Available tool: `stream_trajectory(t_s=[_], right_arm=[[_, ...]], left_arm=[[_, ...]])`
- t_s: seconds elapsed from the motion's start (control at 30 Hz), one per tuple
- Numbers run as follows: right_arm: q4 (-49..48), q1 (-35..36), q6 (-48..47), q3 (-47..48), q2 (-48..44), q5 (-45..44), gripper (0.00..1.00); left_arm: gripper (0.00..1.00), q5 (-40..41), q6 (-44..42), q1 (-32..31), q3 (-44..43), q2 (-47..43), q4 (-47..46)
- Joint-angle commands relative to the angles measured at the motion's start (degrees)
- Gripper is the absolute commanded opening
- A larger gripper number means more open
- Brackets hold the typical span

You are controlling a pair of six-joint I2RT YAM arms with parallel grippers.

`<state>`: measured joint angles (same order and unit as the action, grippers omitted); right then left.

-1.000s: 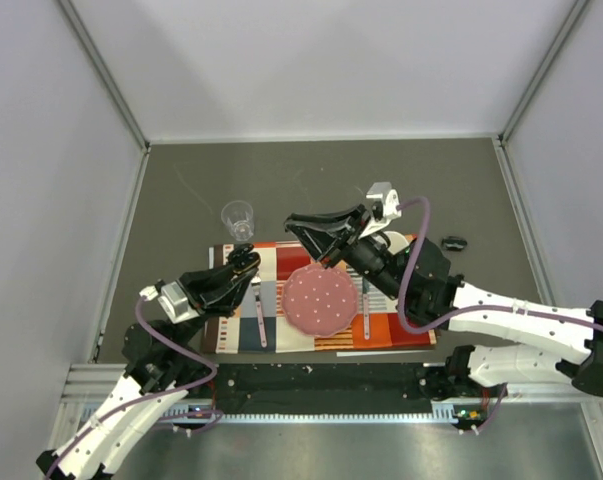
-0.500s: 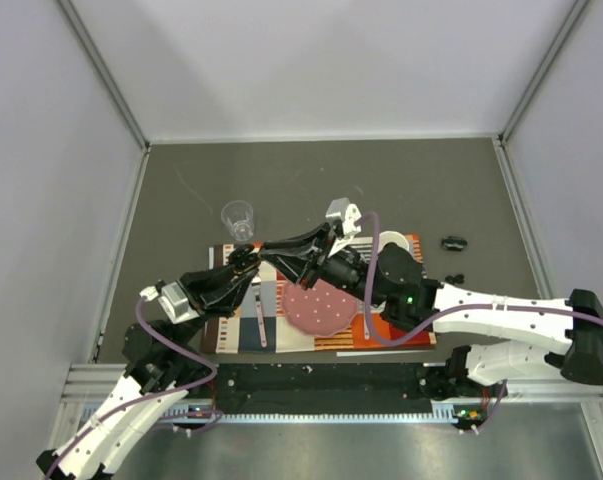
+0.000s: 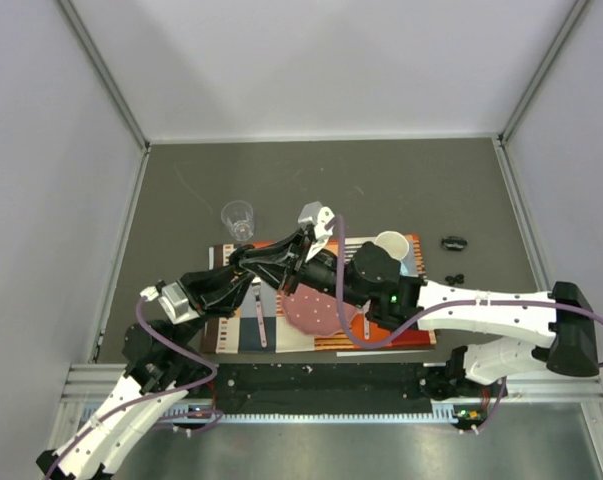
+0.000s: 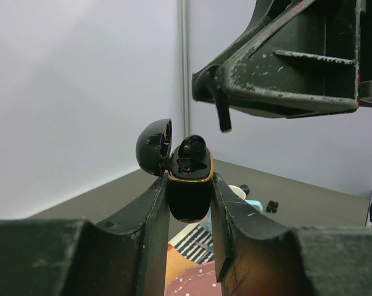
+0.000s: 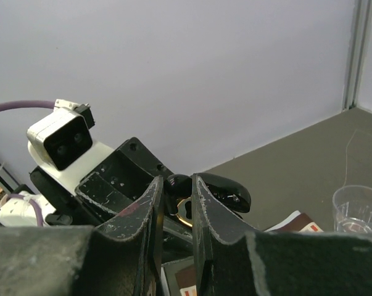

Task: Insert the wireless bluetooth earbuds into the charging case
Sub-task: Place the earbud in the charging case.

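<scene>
My left gripper (image 4: pixel 190 177) is shut on the black charging case (image 4: pixel 189 196) and holds it upright above the mat. The case's lid (image 4: pixel 153 147) is hinged open. One glossy black earbud (image 4: pixel 192 148) sits in the case's top, above the gold rim. My right gripper (image 5: pixel 176 182) hangs just over the case, fingers nearly together. A small black earbud (image 5: pixel 177 184) appears pinched at its tips. Behind it show the gold rim (image 5: pixel 187 213) and the lid (image 5: pixel 226 192). From above, both grippers meet at the mat's left end (image 3: pixel 247 258).
A striped placemat (image 3: pixel 281 338) carries a pink spotted plate (image 3: pixel 316 312), a mug (image 3: pixel 393 246) and thin utensils (image 3: pixel 261 322). A clear plastic cup (image 3: pixel 238 218) stands behind the mat. Small black bits (image 3: pixel 454 278) and another black item (image 3: pixel 453 242) lie at the right.
The right arm has swung left across the mat, bringing its fingertips from over the plate to right above the case. The left arm and the case have stayed still.
</scene>
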<state>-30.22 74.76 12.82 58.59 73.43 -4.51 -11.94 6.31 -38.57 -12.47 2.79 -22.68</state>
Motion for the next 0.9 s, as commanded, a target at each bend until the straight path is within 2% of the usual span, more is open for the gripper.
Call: stream_trajectory(t_s=[0.0,0.87], right_arm=[[0.69,1.26,-1.65,3.72,1.63,-1.99,0.0],[2.88,2.58,-4.37,4.78,5.32,-7.35,0.0]], left_arm=[[0.0,-0.88,0.46,-0.02,-0.01,-0.24,-1.84],[0.0,0.25,1.16,-0.02,0.34,-0.5,-3.86]])
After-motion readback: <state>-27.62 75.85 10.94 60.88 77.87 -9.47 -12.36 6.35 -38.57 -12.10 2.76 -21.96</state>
